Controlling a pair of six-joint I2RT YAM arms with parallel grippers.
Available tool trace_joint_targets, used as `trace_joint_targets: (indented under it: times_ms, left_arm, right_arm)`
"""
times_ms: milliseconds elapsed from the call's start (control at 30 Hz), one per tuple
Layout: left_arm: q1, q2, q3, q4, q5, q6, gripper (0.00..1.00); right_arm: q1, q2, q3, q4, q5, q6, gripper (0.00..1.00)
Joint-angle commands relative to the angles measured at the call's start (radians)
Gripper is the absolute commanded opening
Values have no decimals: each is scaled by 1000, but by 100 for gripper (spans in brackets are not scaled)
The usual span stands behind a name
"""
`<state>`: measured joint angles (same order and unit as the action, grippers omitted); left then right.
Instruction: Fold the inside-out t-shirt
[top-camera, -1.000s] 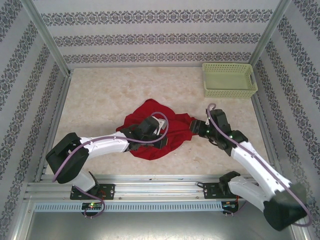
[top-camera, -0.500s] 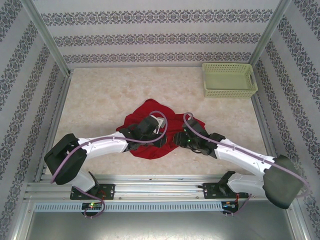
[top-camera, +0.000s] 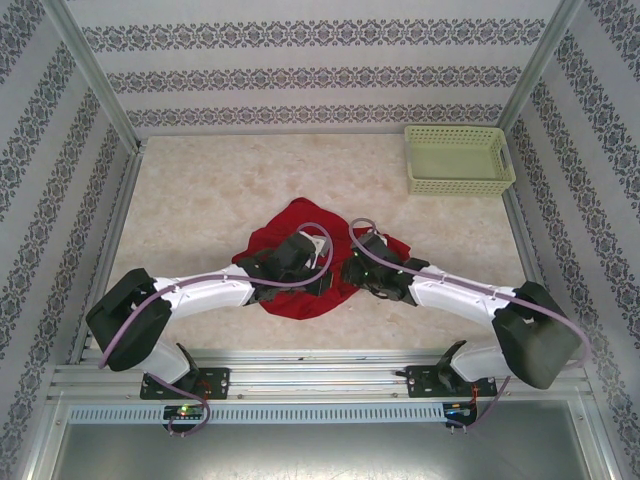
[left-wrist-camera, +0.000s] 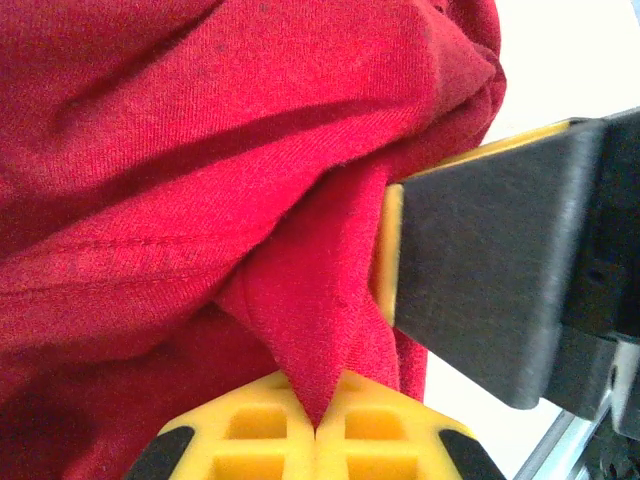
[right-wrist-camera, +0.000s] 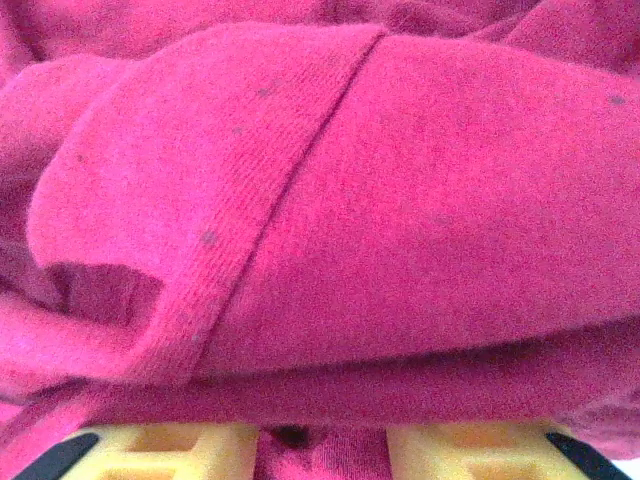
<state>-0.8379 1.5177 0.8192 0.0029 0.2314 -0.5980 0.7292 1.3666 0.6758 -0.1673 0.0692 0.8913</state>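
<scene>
Between left gripper (left-wrist-camera: 315, 428) tips sits t-shirt (left-wrist-camera: 200, 150) fold (pinched, w/ rest bunched).

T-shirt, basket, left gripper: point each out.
t-shirt (top-camera: 285, 218), top view, bare upper lobe of the red cloth.
basket (top-camera: 458, 186), top view, near lattice wall.
left gripper (left-wrist-camera: 315, 428), left wrist view, where its fingers meet, pinching cloth.

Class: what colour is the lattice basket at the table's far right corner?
The basket is pale green, clearest in the top external view.
</scene>
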Motion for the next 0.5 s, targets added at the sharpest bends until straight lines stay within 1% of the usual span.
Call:
trace_joint_targets:
  times_ms: [0,100,167,233,267,367,467]
  left_arm:
    - [-4,-30,-14,32,-10,-11,0]
    - [-3,-20,-7,11,-31,-12,0]
    - [-3,0,29,-51,-64,-8,0]
    - [1,16,53,-103,-113,-9,0]
    - [8,22,55,-112,-124,-15,0]
    - [55,52,54,-107,-104,-52,0]
    - [99,109,74,-120,-66,-68,0]
  right_arm:
    - [-5,27,45,-24,66,-13,31]
    - [0,7,60,-54,88,-45,14]
    - [13,-26,61,-82,103,-66,6]
    - [18,-74,56,-115,82,-79,0]
    - [17,-100,51,-127,68,-84,0]
    - [16,-210,19,-148,11,-101,0]
    - [-4,-356,-24,-136,-104,-122,0]
